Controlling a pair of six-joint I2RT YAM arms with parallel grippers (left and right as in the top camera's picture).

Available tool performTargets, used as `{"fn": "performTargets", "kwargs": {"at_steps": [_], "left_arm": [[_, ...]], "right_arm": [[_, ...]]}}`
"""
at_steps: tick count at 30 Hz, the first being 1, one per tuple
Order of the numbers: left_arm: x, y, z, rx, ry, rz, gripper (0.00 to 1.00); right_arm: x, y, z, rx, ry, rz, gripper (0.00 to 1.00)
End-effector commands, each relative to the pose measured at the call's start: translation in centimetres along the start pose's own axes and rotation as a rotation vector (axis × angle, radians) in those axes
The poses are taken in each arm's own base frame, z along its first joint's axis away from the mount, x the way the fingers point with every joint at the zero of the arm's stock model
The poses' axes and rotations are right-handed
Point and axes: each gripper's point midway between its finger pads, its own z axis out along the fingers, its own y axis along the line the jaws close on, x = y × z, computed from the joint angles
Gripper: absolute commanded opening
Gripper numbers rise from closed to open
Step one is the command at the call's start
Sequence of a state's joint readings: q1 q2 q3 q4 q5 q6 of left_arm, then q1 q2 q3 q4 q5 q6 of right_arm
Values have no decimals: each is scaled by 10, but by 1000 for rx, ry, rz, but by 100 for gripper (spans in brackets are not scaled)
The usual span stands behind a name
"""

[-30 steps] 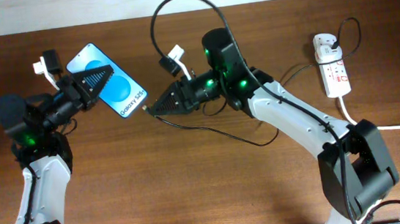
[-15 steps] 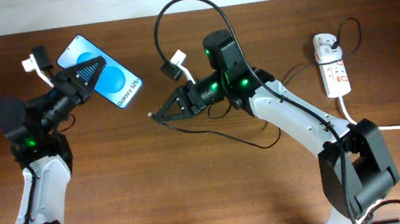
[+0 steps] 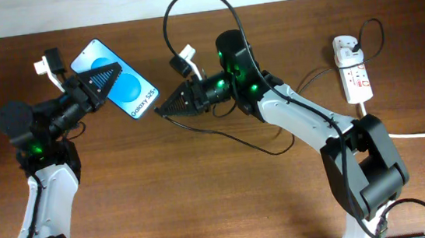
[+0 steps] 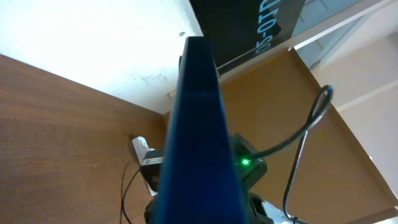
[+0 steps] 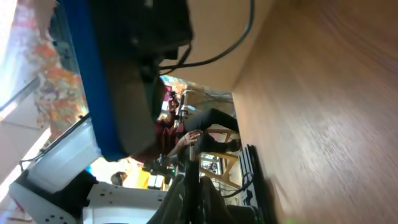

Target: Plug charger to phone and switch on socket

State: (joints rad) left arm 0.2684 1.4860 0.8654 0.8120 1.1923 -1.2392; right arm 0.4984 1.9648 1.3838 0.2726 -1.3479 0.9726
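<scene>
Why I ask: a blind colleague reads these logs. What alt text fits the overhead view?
Two robot arms meet over a brown wooden table: the left gripper holds a blue-screened phone, and the right gripper holds the tip of the black charger cable at the phone's lower edge. A white power strip lies at the far right.

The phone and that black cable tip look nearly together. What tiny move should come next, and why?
Probably the right gripper should ease the charger's plug tip forward into the phone's bottom edge. The left gripper holds the phone raised with that edge facing the tip, which from overhead sits just short of it.
</scene>
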Motion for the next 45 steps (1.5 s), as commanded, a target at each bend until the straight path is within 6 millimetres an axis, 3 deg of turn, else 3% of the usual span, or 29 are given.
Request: {"fn": "performTargets", "kwargs": {"at_steps": [1, 6, 9, 31, 45], "left_arm": [[-5, -6, 0, 5, -15, 17, 0], [-11, -4, 0, -9, -51, 12, 0], [-11, 8, 0, -45, -65, -54, 0], [-4, 5, 0, -28, -20, -51, 0], [-3, 5, 0, -28, -18, -43, 0]], "right_arm": [[5, 13, 2, -38, 45, 17, 4], [11, 16, 2, -57, 76, 18, 4], [12, 17, 2, -63, 86, 17, 4], [-4, 17, -1, -37, 12, -34, 4], [-4, 19, -1, -43, 14, -52, 4]]}}
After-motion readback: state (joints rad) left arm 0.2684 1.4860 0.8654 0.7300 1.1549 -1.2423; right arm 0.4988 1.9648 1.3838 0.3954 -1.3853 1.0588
